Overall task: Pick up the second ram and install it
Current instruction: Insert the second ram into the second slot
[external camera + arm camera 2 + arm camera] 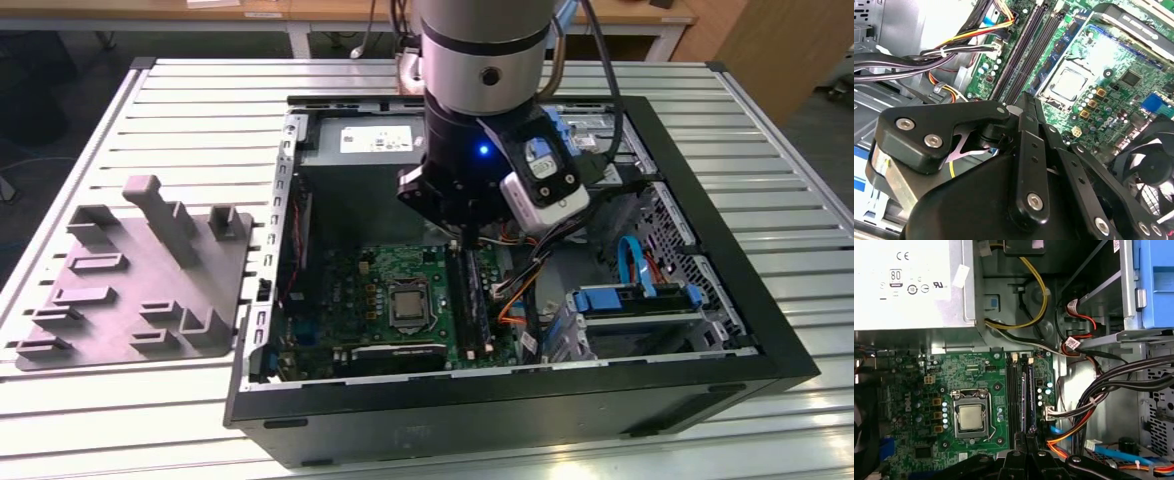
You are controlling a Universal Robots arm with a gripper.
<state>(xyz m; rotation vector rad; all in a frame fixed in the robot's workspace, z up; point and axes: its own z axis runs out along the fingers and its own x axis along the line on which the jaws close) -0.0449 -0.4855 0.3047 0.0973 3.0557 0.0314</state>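
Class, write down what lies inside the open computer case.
A green motherboard, its processor socket, a memory stick standing in a slot and cable bundles. The gripper covers one end of the slots in the first wrist view.

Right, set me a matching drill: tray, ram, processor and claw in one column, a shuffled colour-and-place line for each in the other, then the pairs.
1. tray
2. ram
3. processor
4. claw

A. silver square, in the middle of the board
B. black, at the ram's end
C. grey, on the table outside the case
D. dark, along the slots

Pairs: 1-C, 2-D, 3-A, 4-B
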